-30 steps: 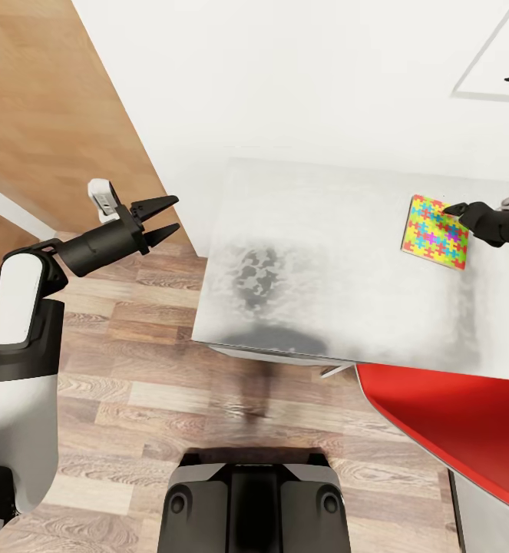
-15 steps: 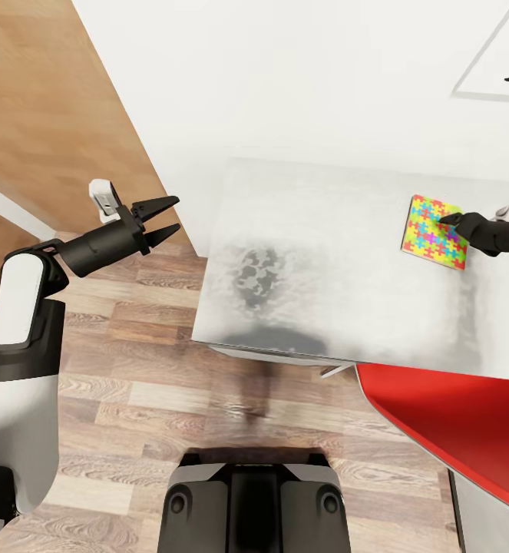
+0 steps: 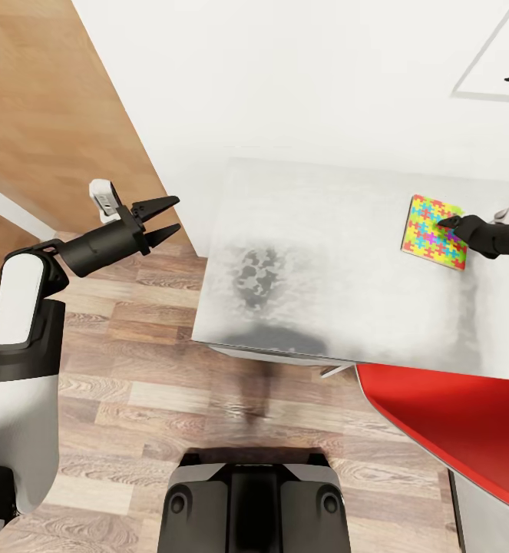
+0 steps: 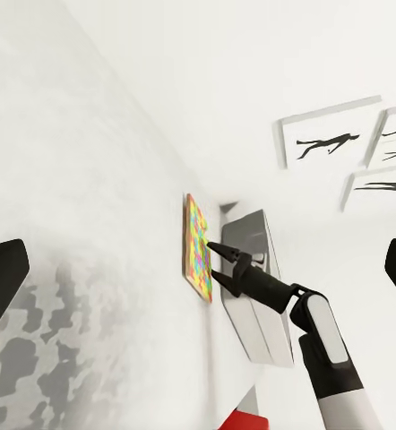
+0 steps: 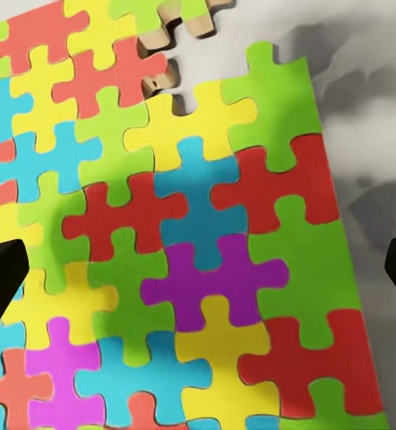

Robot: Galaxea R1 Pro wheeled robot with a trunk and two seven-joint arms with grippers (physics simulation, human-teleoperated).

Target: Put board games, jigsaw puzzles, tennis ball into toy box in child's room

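Where the wood floor (image 3: pixel 123 415) meets the table, the scene runs outward like this:
Robot base: its dark front (image 3: pixel 252 499) sits at the near side, on the planks.
Red chair: a red seat (image 3: pixel 457 422) tucks under the table's near edge, toward the right corner.
Left gripper: it (image 3: pixel 162 217) hangs over the floor beside the table's left edge, clear of it, fingers apart and holding nothing.
Table: the pale grey-white top (image 3: pixel 315 284) is bare and mottled across its near and left parts.
Puzzle: a bright square (image 3: pixel 432 230) lies flat near the right end of the table, closer to the far edge; one corner has pieces missing (image 5: pixel 176 36).
Right gripper: it (image 3: pixel 447 222) hovers just over the puzzle's right part, fingers spread wide to either side in the wrist view, gripping nothing.
Wall: white, with black silhouette posters (image 4: pixel 328 143) beyond the far edge.
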